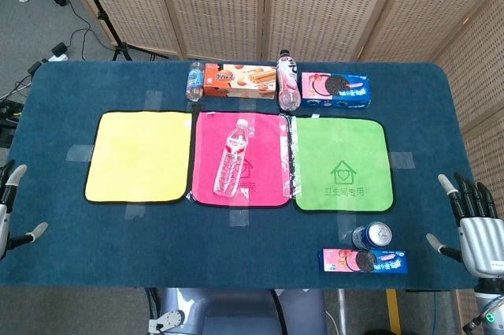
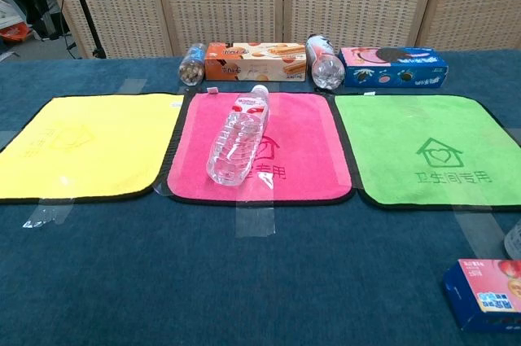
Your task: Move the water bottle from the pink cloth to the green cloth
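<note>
The water bottle lies on its side on the pink cloth, cap pointing toward the far edge of the counter, body running slightly diagonal. The green cloth sits just beside the pink one on my right, its surface bare. My right hand hangs at the right edge of the counter, fingers spread and holding nothing; my left hand is at the left edge, only partly in view, also apart and empty as far as I can see. Neither shows in the chest view.

What worries me most is the bottle's shape. It is clear, round and lying down, so if my fingers arrive off-centre or push before they close, I expect it to roll across the cloth, maybe toward the yellow cloth (the wrong way entirely). The plastic looks thin and ribbed, so a hard squeeze could crumple it or make it squirt out of my hold.

The right hand seems the natural one to use, and its path crosses near the soda can and the biscuit pack at the front; a low sweep could knock the can over. Both cloths look taped down, yet dragging the bottle instead of lifting it could still ruck them up. Set down without care, the bottle may roll off the green cloth toward the blue biscuit box.
</note>
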### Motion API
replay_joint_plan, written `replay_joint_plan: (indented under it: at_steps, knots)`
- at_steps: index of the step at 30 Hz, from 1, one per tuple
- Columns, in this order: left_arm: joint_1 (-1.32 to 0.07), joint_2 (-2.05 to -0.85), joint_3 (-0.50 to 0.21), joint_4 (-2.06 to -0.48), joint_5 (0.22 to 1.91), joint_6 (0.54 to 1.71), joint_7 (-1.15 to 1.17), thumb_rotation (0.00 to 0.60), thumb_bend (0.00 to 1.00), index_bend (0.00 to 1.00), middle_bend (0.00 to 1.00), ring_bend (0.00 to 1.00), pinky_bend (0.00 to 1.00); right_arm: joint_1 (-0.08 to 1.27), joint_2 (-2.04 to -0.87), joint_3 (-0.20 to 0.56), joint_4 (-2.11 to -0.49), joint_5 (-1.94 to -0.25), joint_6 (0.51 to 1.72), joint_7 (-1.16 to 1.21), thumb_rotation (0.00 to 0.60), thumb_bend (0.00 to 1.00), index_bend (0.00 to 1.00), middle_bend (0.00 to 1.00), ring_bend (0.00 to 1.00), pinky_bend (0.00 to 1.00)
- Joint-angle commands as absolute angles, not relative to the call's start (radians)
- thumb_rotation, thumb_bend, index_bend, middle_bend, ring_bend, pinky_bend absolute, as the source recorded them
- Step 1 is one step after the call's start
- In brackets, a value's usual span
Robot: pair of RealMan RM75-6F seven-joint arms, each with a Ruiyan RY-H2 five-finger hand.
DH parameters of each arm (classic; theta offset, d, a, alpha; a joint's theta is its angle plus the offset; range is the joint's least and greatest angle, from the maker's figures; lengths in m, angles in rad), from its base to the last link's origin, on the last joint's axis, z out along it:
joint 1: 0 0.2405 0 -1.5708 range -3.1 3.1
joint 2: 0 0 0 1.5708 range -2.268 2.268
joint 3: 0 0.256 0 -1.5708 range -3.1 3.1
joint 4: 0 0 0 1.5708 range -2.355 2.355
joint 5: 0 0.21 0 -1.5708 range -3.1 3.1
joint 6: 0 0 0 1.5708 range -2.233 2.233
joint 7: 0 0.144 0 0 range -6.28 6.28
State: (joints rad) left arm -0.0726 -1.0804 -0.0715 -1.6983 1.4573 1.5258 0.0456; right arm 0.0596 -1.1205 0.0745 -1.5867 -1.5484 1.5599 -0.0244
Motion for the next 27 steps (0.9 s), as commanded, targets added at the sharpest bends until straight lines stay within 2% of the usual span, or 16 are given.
replay_joint_plan:
  at_steps: [1,8,14,17,18,20,23,24,26,27]
  knots:
    - [-0.074,-1.078,-0.071,-1.699,1.456,1.520,0.043,0.600,0.00,0.00,0.00,0.00,0.00,0.062,-1.117,0.072,-1.589,-1.549,1.551,-0.010,0.600,0.00,0.00,0.00,0.00,0.00]
    - [-0.073,-1.068,-0.071,-1.702,1.457,1.518,0.021,0.600,0.00,0.00,0.00,0.00,0.00,0.098,-1.121,0.090,-1.577,-1.572,1.532,0.053,0.600,0.00,0.00,0.00,0.00,0.00]
    - [-0.086,-1.060,-0.083,-1.704,1.423,1.484,0.006,0.600,0.00,0.00,0.00,0.00,0.00,0.216,-1.042,0.135,-1.636,-1.643,1.443,0.088,0.600,0.00,0.06,0.00,0.00,0.00]
    - [-0.097,-1.062,-0.092,-1.701,1.399,1.463,0.014,0.600,0.00,0.00,0.00,0.00,0.00,0.315,-0.992,0.155,-1.678,-1.699,1.347,0.131,0.600,0.02,0.11,0.00,0.00,0.00]
    - [-0.100,-1.063,-0.095,-1.700,1.391,1.458,0.017,0.600,0.00,0.00,0.00,0.00,0.00,0.344,-0.981,0.162,-1.690,-1.711,1.316,0.127,0.600,0.06,0.13,0.00,0.00,0.00]
    - [-0.105,-1.064,-0.101,-1.701,1.376,1.448,0.021,0.600,0.00,0.00,0.00,0.00,0.00,0.396,-0.967,0.172,-1.716,-1.721,1.253,0.115,0.600,0.20,0.17,0.02,0.00,0.00]
    - [-0.112,-1.064,-0.109,-1.704,1.356,1.436,0.028,0.600,0.00,0.00,0.00,0.00,0.00,0.488,-0.969,0.194,-1.759,-1.731,1.148,0.068,0.600,0.54,0.22,0.06,0.00,0.01]
    - [-0.114,-1.065,-0.112,-1.704,1.350,1.433,0.032,0.600,0.00,0.00,0.00,0.00,0.00,0.530,-0.978,0.201,-1.771,-1.742,1.098,0.044,0.600,0.69,0.23,0.08,0.00,0.02]
    - [-0.118,-1.067,-0.116,-1.706,1.341,1.429,0.043,0.600,0.00,0.00,0.00,0.00,0.00,0.595,-1.003,0.218,-1.775,-1.734,1.019,-0.016,0.600,0.90,0.24,0.09,0.00,0.03]
    - [-0.120,-1.068,-0.118,-1.707,1.336,1.427,0.047,0.600,0.00,0.00,0.00,0.00,0.00,0.627,-1.019,0.225,-1.774,-1.729,0.978,-0.058,0.600,0.98,0.25,0.09,0.00,0.04]
